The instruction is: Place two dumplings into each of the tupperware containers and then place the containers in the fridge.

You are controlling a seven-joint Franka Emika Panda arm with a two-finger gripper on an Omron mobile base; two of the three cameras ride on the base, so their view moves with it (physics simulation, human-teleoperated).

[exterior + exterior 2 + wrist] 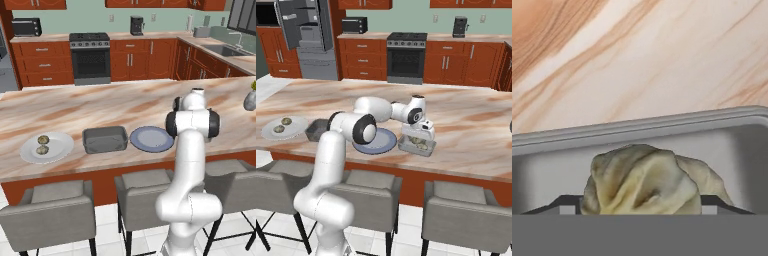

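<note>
While hidden behind the arm point(192, 150) leftward, spread fingers point(417, 141) over dumplings point(643, 180) in the container point(417, 146) rightward.

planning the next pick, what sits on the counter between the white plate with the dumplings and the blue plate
One empty grey tupperware container lies between the white plate and the blue plate, seen in the left base view.

Home kitchen, stove point(90, 57), fridge point(307, 37) (island stools point(52, 215))
</note>
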